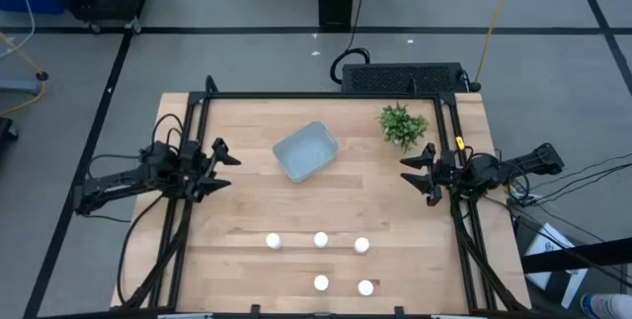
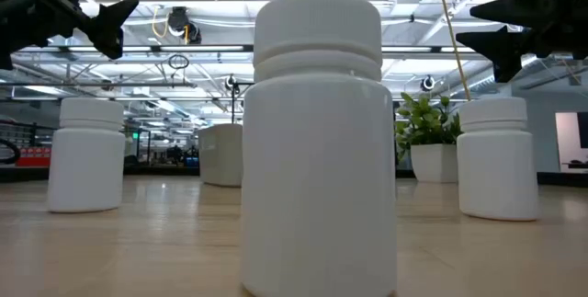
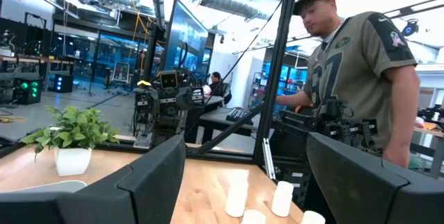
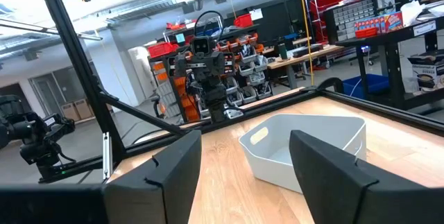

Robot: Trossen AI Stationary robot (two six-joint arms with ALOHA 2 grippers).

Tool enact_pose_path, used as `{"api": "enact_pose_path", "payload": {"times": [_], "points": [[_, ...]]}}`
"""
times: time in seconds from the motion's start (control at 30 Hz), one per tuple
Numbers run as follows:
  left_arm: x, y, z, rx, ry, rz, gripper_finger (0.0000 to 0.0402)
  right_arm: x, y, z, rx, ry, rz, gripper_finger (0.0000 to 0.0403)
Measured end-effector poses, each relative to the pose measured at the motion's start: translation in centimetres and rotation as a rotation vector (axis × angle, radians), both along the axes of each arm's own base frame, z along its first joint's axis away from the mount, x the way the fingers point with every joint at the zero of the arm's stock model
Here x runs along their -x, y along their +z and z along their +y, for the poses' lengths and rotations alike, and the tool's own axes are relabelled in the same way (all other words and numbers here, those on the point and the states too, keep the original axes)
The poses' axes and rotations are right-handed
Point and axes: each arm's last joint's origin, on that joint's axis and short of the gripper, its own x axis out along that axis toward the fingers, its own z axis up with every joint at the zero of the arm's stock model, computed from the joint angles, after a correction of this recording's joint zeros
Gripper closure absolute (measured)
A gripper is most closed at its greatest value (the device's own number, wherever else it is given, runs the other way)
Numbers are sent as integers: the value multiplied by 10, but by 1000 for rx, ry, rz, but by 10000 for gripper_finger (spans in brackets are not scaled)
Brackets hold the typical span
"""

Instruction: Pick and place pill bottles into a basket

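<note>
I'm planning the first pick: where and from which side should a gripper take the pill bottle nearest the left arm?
Probably from straight above, fingers closing on opposite sides of the round body just under the cap. That pill bottle stands upright on the table, apart from its neighbours, leaving room around it. The left gripper is open and closest.

You can read one thing for certain: the number 87 on the chest of the olive jersey [image 3: 350,68] worn by the person at about two o'clock in the left wrist view. The pill bottles [image 2: 317,141] carry no label you can read.
</note>
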Motion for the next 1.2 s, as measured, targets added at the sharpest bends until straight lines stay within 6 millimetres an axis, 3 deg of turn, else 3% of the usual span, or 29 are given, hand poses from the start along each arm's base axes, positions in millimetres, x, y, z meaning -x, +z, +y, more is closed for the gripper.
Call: {"api": "enact_pose_path", "payload": {"times": [0.77, 0.83, 1.0, 1.1, 1.2], "points": [[0, 0, 0, 0, 0, 0, 94, 0, 1, 0, -20, 4, -10, 190], [0, 0, 0, 0, 0, 0, 94, 0, 2, 1, -164, 54, -45, 190], [0, 0, 0, 40, -2, 7, 94, 6, 23, -2, -685, 144, -333, 190], [0, 1, 2, 111, 35, 11, 94, 13, 35, -7, -848, 113, -512, 190], [0, 4, 7, 185, 194, -36, 94, 19, 44, -11, -922, 105, -650, 190]]}}
